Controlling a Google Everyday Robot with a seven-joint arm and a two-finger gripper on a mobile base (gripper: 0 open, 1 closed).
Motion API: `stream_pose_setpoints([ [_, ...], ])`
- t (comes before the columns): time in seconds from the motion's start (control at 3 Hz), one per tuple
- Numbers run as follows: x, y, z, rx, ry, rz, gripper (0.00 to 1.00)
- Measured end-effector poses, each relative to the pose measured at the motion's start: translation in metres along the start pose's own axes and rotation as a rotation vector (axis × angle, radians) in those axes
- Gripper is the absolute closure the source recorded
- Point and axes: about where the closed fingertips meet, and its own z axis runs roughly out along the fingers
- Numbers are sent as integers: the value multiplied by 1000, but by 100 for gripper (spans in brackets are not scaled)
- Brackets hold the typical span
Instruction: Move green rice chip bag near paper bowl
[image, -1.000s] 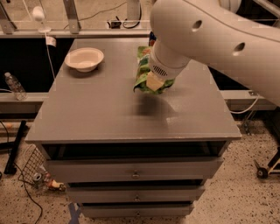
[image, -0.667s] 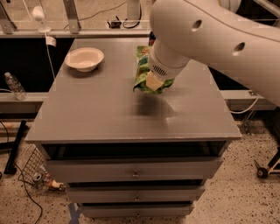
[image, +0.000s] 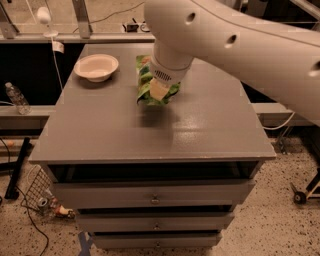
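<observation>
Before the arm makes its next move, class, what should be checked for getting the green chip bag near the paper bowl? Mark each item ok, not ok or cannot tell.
1. Bag held: the gripper is closed on the green rice chip bag, which hangs above its shadow: ok.
2. Bag near the paper bowl: apart, bag to the bowl's right: not ok.
3. Nothing lies between bag and bowl on the table: ok.
4. Bowl upright at the table's far left: ok.
5. Grip firm enough: cannot tell.
</observation>
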Motion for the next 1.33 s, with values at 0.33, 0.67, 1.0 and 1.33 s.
stream_pose_setpoints([
  [0.33,-19,-4,22,-31,1,-31,100],
  [0.67,-32,-11,42,-54,-4,-44,100],
  [1.0,-45,-15,57,-74,-13,-60,100],
  [1.33,-63,-19,73,-98,-30,-81,100],
])
